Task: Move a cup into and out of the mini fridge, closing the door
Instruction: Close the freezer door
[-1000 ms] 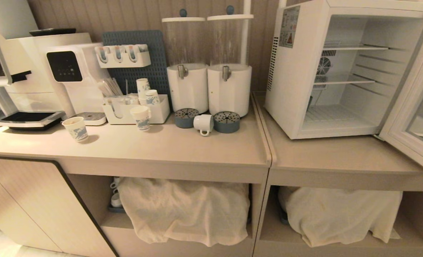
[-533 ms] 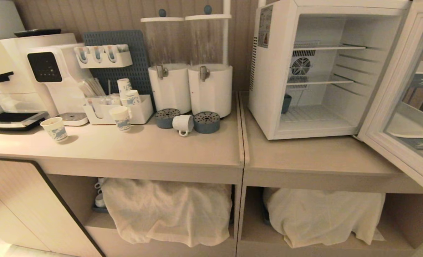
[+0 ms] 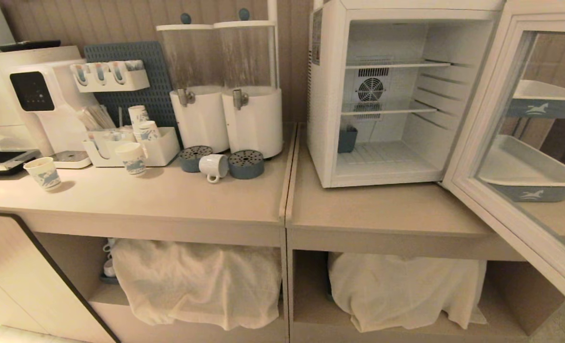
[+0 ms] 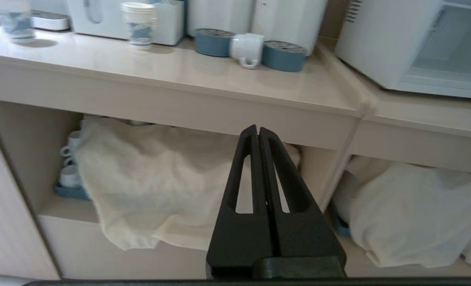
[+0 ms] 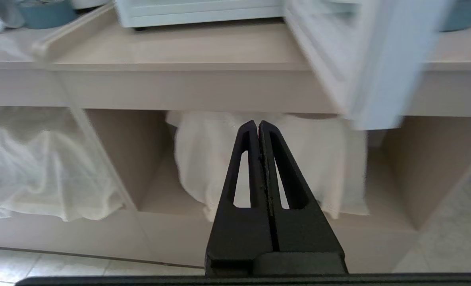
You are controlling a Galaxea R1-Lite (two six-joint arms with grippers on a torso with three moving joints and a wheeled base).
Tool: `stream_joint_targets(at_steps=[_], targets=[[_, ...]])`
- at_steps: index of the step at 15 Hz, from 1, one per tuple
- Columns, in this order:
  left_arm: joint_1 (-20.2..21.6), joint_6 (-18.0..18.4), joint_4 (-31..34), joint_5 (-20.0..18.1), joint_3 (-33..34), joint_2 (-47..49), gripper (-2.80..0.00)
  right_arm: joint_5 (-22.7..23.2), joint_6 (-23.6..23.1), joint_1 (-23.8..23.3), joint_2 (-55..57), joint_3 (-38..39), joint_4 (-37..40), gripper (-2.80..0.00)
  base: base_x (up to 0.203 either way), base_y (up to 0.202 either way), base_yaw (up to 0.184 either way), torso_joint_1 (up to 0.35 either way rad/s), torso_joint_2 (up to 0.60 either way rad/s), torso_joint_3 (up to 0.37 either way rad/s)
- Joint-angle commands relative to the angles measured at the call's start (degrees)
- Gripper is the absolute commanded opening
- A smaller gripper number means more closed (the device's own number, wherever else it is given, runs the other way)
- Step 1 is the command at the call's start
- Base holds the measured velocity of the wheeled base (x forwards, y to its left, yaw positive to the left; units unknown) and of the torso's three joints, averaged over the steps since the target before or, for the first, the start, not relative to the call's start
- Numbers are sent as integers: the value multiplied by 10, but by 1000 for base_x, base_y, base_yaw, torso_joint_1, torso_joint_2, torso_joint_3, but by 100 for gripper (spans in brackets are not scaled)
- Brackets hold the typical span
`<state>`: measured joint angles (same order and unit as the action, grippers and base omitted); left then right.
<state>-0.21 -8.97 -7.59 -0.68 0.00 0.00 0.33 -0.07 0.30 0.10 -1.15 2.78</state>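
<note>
Step in hand, judged from the layout: moving right, toward the open fridge, with nothing grasped yet.

On the left counter, near its back edge: small squat white ceramic mug point(image 3: 213, 166) lying on its side between two round grey-blue perforated drip trays point(image 3: 195, 157), loop handle toward the front edge. Best not confused with the taller printed paper cups point(image 3: 44, 173) further left along the same counter.

Left gripper point(image 4: 258, 133), black, two slotted fingers pressed together, empty, held low in front of the counter's front edge, over the cloth-covered shelf below. Needs raising above counter height and opening before any reach. Best taken across the body rather than by the handle, since a mug on its side probably rolls; drip trays on both sides leave little room for wide fingers.

At the right counter's back edge: white boxy mini fridge point(image 3: 325, 95) with wire shelves and rear fan, standing open. Bottom floor mostly bare apart from a small dark blue container point(image 3: 347, 139) at its back left corner; front of that floor the safer target.

Glass-windowed white door point(image 3: 482, 138) swung out past the right counter's front edge.

Right gripper point(image 5: 258, 124), likewise pinched closed and empty, low just beside the door's lower corner; worth clearing before any swing.
</note>
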Motion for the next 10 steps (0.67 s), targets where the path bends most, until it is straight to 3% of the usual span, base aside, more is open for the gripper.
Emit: stream_joint_targets(at_steps=[1,10], targets=[[0,-1,-1,0,23,-3,-280,-1,0,0,1,0,0,-280,0,-191,0,2,2,5],[0,-1,-1,0,23,-3,-280,0,1,0,1,0,0,-280,0,-192,1,2,1,1]])
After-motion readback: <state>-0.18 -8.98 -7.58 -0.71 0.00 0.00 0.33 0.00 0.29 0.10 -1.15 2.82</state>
